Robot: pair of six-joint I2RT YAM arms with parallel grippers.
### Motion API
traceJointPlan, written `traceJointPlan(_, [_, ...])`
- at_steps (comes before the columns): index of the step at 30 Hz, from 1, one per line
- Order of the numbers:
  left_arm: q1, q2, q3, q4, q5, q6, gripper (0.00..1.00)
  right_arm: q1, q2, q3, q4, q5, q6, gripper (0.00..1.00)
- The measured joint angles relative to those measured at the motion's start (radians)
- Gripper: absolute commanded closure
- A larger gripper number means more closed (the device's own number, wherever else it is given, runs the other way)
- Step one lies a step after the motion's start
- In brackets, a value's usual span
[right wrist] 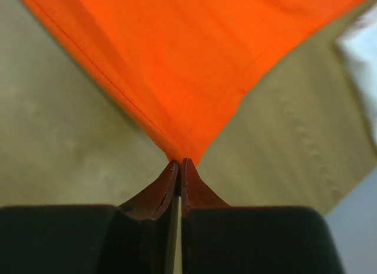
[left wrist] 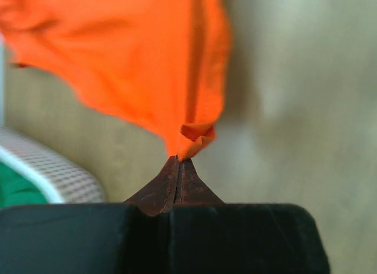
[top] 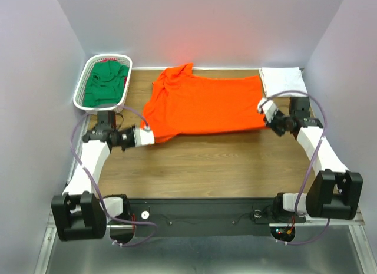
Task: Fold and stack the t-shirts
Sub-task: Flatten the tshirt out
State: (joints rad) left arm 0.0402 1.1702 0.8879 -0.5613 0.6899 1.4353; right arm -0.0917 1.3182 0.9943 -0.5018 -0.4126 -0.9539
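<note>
The orange-red t-shirt [top: 203, 103] is stretched across the far half of the wooden table, collar to the far left. My left gripper [top: 149, 136] is shut on its near left corner; the left wrist view shows the cloth [left wrist: 141, 62] bunched at my fingertips [left wrist: 178, 160]. My right gripper [top: 263, 111] is shut on the shirt's right corner, seen taut in the right wrist view [right wrist: 188, 62] above my fingertips [right wrist: 180, 161]. A folded white t-shirt [top: 283, 81] lies at the far right corner. A dark green t-shirt [top: 106, 84] sits in the basket.
The white mesh basket [top: 83, 103] stands at the far left corner; its rim shows in the left wrist view [left wrist: 47, 180]. The table's near half is bare wood [top: 206, 162]. Purple-grey walls close in the sides and back.
</note>
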Motion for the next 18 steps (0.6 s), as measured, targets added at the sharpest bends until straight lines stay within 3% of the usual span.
traceJointPlan(1, [-0.006, -0.038, -0.055, -0.054, -0.015, 0.062, 0.71, 0.002, -0.034, -0.056, -0.05, 0.001, -0.052, 0.66])
traceJointPlan(2, [-0.011, -0.067, -0.096, -0.103, -0.03, 0.108, 0.64, 0.002, -0.055, -0.095, -0.081, 0.001, -0.086, 0.51])
traceJointPlan(3, [-0.019, -0.101, -0.137, -0.168, -0.048, 0.167, 0.58, 0.003, -0.074, -0.125, -0.111, 0.006, -0.115, 0.4])
traceJointPlan(4, [-0.027, -0.132, -0.163, -0.223, -0.069, 0.223, 0.46, 0.004, -0.103, -0.171, -0.142, 0.02, -0.168, 0.33])
traceJointPlan(5, [-0.032, -0.161, -0.182, -0.255, -0.082, 0.254, 0.44, 0.004, -0.127, -0.201, -0.171, 0.03, -0.196, 0.22])
traceJointPlan(10, [-0.034, -0.356, -0.211, -0.383, -0.145, 0.372, 0.44, 0.005, -0.241, -0.225, -0.288, 0.073, -0.279, 0.21])
traceJointPlan(12, [-0.034, -0.381, -0.198, -0.399, -0.145, 0.362, 0.45, 0.006, -0.222, -0.157, -0.305, 0.071, -0.261, 0.27])
traceJointPlan(16, [-0.037, -0.219, -0.095, -0.342, -0.095, 0.196, 0.5, 0.007, -0.015, 0.082, -0.305, 0.04, -0.109, 0.46])
traceJointPlan(18, [-0.056, -0.069, -0.012, -0.267, -0.077, 0.055, 0.5, 0.008, 0.104, 0.17, -0.291, 0.026, -0.042, 0.51])
